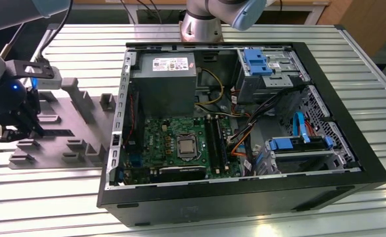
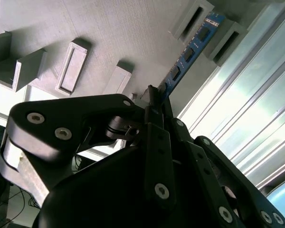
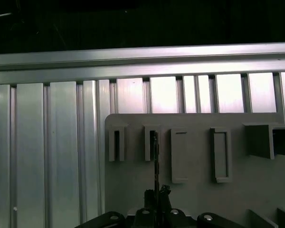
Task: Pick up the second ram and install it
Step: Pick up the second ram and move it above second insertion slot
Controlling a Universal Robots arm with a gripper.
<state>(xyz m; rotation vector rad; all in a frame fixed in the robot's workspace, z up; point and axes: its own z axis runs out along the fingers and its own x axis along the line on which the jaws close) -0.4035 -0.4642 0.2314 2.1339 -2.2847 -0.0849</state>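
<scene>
The second ram is a thin blue circuit stick with small dark chips. It is held on edge above the slotted blocks of a grey holder plate. In the first wrist view the ram shows edge-on as a thin dark line running from a slot block to my fingers. My gripper is shut on the near end of the stick. In the exterior view the gripper hangs over the grey holder plate at the exterior view's left, well apart from the green motherboard and its long black slots.
An open black computer case lies on the ribbed aluminium table, with a grey power supply, blue drive brackets and cables inside. Raised grey blocks stand on the holder plate. The arm's base is at the back.
</scene>
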